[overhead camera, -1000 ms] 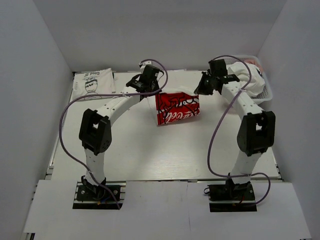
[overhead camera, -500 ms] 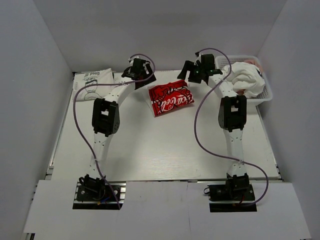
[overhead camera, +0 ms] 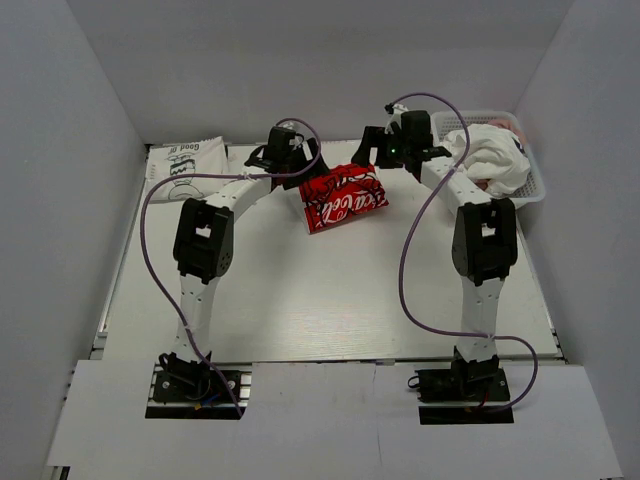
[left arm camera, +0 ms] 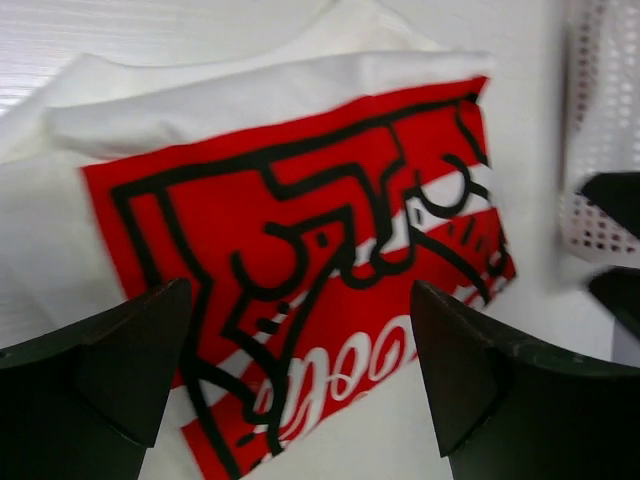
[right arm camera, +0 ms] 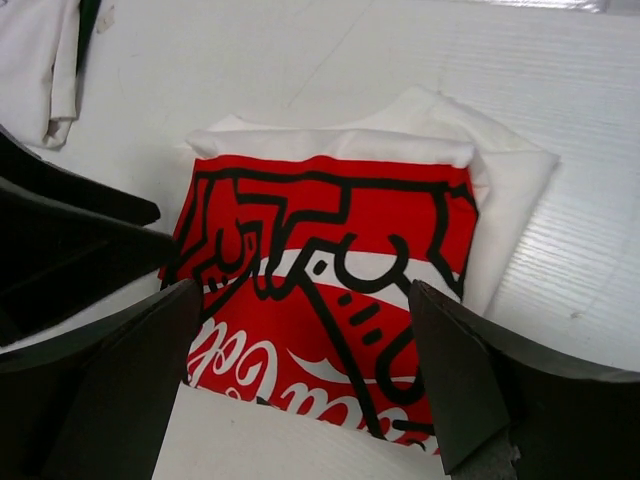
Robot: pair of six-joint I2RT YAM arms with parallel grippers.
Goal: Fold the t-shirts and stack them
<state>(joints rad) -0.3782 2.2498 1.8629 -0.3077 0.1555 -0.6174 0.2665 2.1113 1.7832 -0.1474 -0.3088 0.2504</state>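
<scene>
As red-print t-shirt point(overhead camera: 345, 197) lies folded, edges free, basket point(left arm camera: 600, 120) apart rightward

Two arms, both looking alike: left arm point(overhead camera: 203, 240) and right arm point(overhead camera: 485, 245) are showing white tube links broken up by chunky black joint housings. Each is sitting on a black base plate point(overhead camera: 195, 385) bolted at the near worktop edge. A thin purple cable point(overhead camera: 143, 240) is looping loosely off each arm from base up to wrist. Wrist heads are reading mostly black. In both wrist views the jaws are appearing as matte black, smooth, wedge-shaped blocks.
</scene>
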